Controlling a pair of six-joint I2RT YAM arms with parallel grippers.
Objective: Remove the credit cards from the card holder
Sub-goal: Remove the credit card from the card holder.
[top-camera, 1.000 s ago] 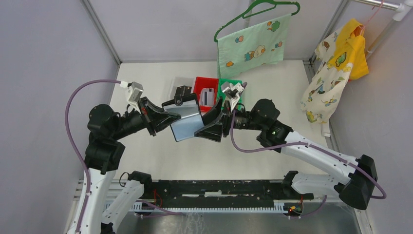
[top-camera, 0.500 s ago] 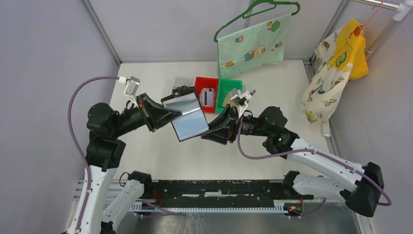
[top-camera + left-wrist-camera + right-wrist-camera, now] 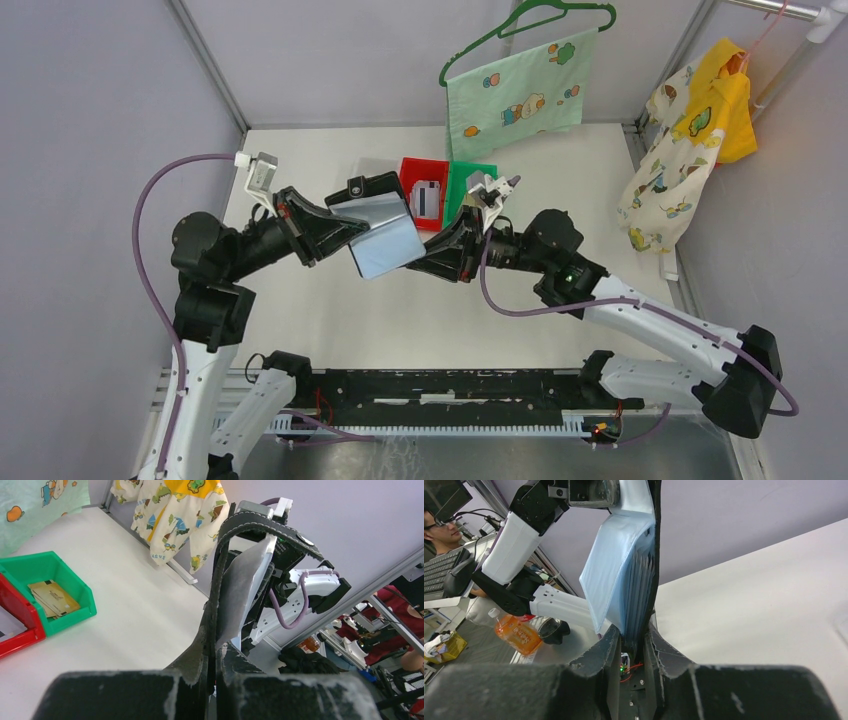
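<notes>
Your enclosure, itemised:

- Table (image 3: 330,320): white matte top, evenly lit, with soft shadows only.
- Walls (image 3: 90,100): plain pale lilac-grey panels on the left, far and right sides.
- Frame posts (image 3: 205,60): bare aluminium, rising at the table's far corners.
- Far edge: a green hanger (image 3: 540,20) carrying a mint cloth (image 3: 515,95) printed with cartoon animals.
- Far right corner: a white rail (image 3: 790,10) with a yellow-and-cream child's garment (image 3: 690,130) hanging from it.
- Near edge: a black bar (image 3: 450,385), with a brushed metal sheet (image 3: 450,455) below it.
- Beyond the enclosure, in your right wrist view: a person in glasses (image 3: 439,525), a keyboard (image 3: 439,567) and an orange drink bottle (image 3: 519,635).
</notes>
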